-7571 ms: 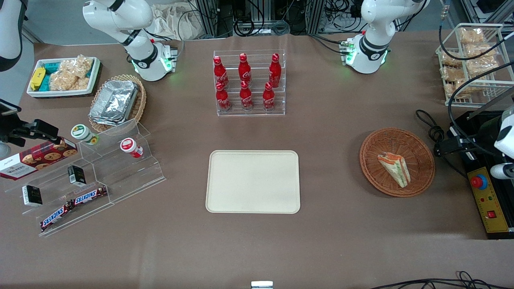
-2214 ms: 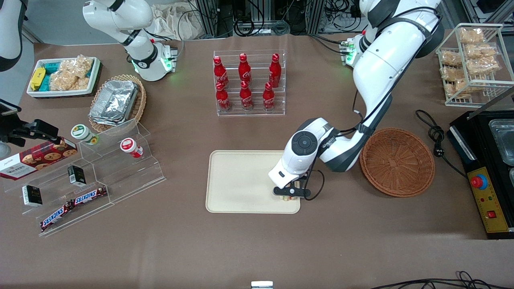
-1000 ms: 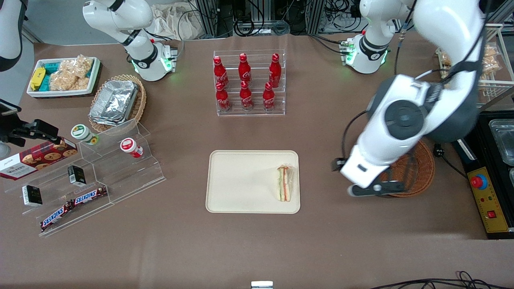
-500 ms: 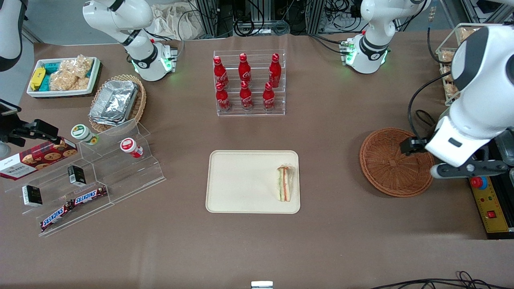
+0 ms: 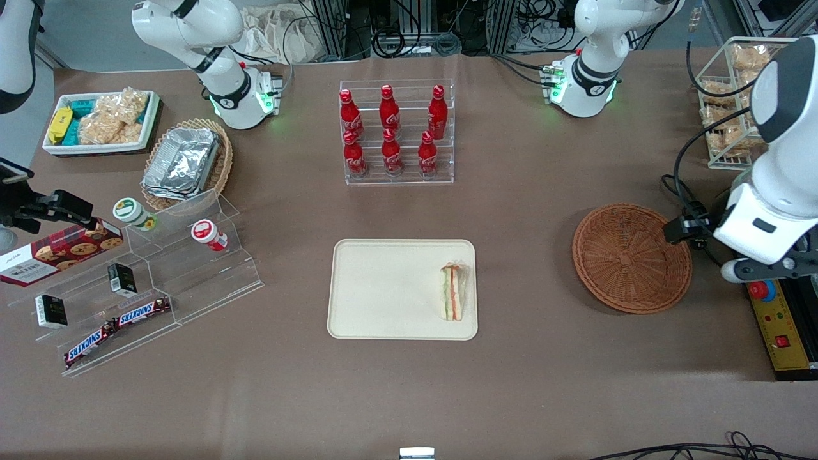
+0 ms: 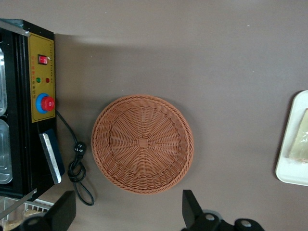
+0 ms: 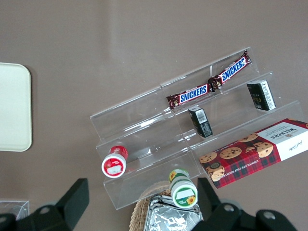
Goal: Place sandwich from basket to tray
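- The sandwich point(image 5: 453, 292) lies on the cream tray point(image 5: 383, 287), close to the tray's short edge that faces the wicker basket point(image 5: 631, 257), and stands on its crust edge with the filling stripes showing upward.
- The basket holds nothing; in the left wrist view its woven floor point(image 6: 143, 143) is bare to the rim.
- The left gripper point(image 6: 126, 211) hangs high, off the basket's rim on the side of the black control box point(image 5: 781, 322), and well apart from the tray. Its two black fingers point(image 6: 191, 208) are spread wide with nothing between them.
- Judged from this, the transfer looks done, and the step in hand is the retreat to a rest pose.
- To do that well, keep the arm high and carry it away from the tray, so neither the fingers nor the trailing cable point(image 5: 685, 204) sweep over the sandwich.
- The sandwich sits near the tray's rim and on a narrow edge; a brush would likely tip it or push it off.
- Mind the wire rack of snack bags point(image 5: 741, 96) near the arm's elbow, and the red stop button point(image 5: 760, 289) on the control box below the wrist.
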### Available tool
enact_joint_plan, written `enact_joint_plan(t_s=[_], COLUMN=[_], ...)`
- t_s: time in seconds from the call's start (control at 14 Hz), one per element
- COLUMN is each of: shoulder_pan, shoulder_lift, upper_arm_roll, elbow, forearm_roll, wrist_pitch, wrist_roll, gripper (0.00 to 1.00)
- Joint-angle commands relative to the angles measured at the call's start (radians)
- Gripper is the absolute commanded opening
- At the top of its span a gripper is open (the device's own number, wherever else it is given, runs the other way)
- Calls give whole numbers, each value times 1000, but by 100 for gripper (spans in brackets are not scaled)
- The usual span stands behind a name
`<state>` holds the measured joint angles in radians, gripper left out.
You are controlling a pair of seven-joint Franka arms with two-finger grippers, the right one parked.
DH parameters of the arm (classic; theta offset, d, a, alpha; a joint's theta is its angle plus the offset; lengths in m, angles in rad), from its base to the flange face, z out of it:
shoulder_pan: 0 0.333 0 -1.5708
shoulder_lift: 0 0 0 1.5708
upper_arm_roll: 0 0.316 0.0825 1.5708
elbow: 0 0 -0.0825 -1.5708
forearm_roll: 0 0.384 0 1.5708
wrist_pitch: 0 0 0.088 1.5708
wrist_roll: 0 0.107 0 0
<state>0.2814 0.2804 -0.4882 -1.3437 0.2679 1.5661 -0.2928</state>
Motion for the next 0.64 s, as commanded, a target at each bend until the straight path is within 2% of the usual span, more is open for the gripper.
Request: enact_joint_plan(t_s=[0.0,0.14,0.21,0.29,0.36,0.43,0.57], shoulder_pan=[19,12,-22,-121,-217,-264,-264], shoulder_lift=[-43,-46,-58,-79,-84,-86,-84], upper_arm_roll=[-6,22,111,235,361,420,421], elbow=[-31,-26,-26,-29,-31,-31,-32], forearm_roll=[-21,-54,-102,-157,-182,-190,-197], wrist_pitch=[-12,-35,-37,-34,-29,-28,-21], wrist_roll=[15,68,122,144,149,149,149], gripper=[99,99,99,99,99,99,99])
